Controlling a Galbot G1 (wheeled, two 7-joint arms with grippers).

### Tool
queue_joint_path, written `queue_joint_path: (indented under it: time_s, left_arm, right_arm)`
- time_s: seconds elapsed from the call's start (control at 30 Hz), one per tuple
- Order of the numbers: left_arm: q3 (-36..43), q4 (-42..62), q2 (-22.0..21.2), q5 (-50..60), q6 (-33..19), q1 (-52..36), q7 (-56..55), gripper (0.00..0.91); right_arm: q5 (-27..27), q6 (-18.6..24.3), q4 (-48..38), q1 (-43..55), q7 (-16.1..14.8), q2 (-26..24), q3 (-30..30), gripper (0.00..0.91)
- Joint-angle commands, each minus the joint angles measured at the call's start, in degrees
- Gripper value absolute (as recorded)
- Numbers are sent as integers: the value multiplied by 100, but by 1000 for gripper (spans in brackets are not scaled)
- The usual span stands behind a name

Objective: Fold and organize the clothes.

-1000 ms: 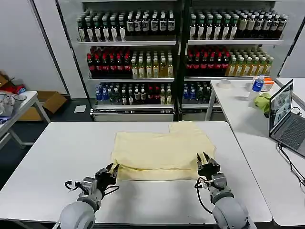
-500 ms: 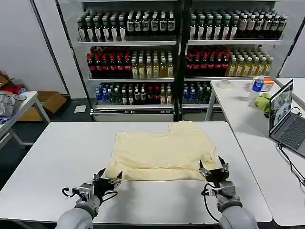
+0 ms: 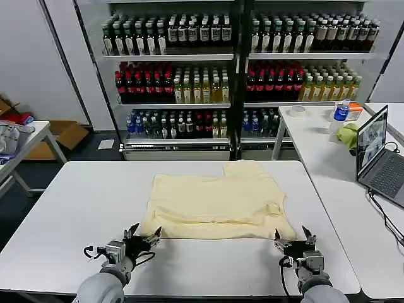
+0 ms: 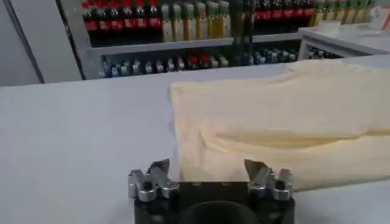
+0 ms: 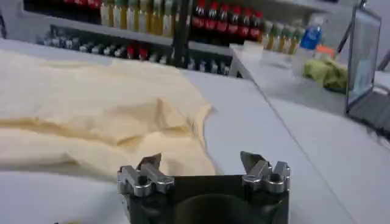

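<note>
- Left gripper (image 3: 142,234) sits low over the white table (image 3: 76,208), at the near left corner of the T-shirt (image 3: 214,199), its fingers spread apart with the cloth's corner between them.
- From the left wrist view, the same gripper (image 4: 209,173) has its two fingertips (image 4: 159,168) pointing at the T-shirt's (image 4: 274,122) near hem, close to the cloth; whether they touch it cannot be told.
- Right gripper (image 3: 292,235) is just off the T-shirt's near right corner, also low over the table, jaws apart and empty.
- From the right wrist view, the right gripper (image 5: 200,163) faces the T-shirt's (image 5: 91,115) right edge, where the cloth is rumpled into a raised fold.
- Pale cream-yellow T-shirt lies spread on the middle of the table, a fold line running across it near the hem, one part jutting out at its far right corner.
- Beyond the T-shirt stands a shelf of bottles (image 3: 240,76).
- To the T-shirt's right, on a side table, rest a laptop (image 3: 379,154), a lime-green cloth (image 3: 348,134) and a blue-capped bottle (image 3: 341,112).
</note>
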Motion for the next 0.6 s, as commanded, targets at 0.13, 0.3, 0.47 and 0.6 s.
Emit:
queue_joint_path:
  time_s: [0.13, 0.3, 0.47, 0.6]
  left_arm:
    - [18, 66, -14, -16, -60, -6, 16, 50]
    - [23, 43, -29, -13, -68, 64, 30, 20]
    - [36, 31, -9, -15, -71, 69, 52, 20]
    - [-38, -138, -10, -55, -68, 173, 65, 20]
  right_arm:
    - [665, -215, -80, -17, 81, 53, 27, 0]
    - [650, -162, 20, -93, 78, 45, 57, 0]
    - [633, -153, 101, -146, 77, 33, 99, 0]
    - [612, -160, 247, -261, 77, 0, 136, 0]
